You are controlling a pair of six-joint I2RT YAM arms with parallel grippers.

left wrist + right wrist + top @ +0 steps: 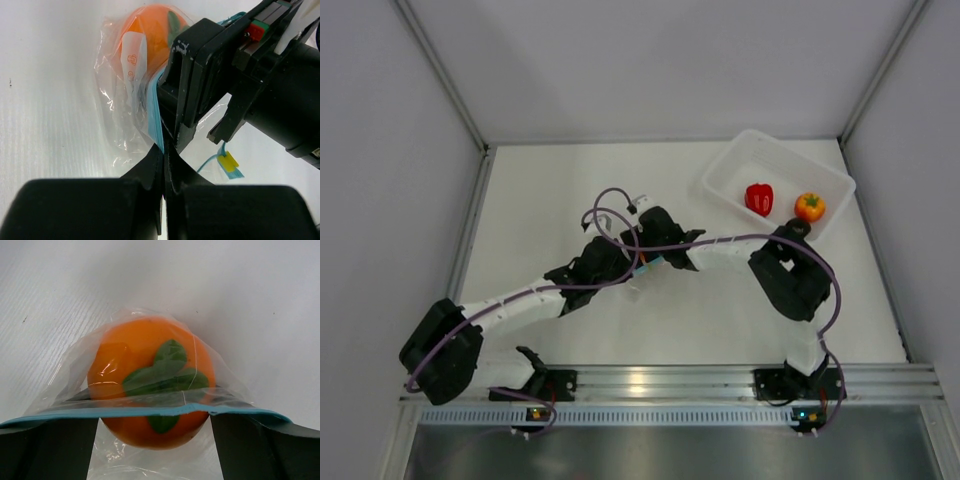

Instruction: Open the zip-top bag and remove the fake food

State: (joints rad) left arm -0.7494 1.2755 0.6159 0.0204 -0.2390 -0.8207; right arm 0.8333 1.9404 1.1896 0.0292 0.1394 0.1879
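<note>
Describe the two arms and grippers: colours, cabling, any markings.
Both the left arm and right arm have black joint housings and white links, with a purple cable looped along each. Left gripper and right gripper are matte black; the right one carries a small red block.

Clear zip-top bag (70,375) holds one orange fruit (127,357); red pepper (758,198), second fruit (809,206) outside.

The tray (748,163) sits at the far right corner of the table (570,190). In it the pepper (759,198) lies left of a round fruit (809,206). Near the table's middle lies the zip-top bag (75,365) with a second round fruit (130,360) inside. The left gripper (164,150) pinches the bag's zip edge from the near left. The right gripper (155,440) comes in from the right, a finger on each side of the bagged fruit.
</note>
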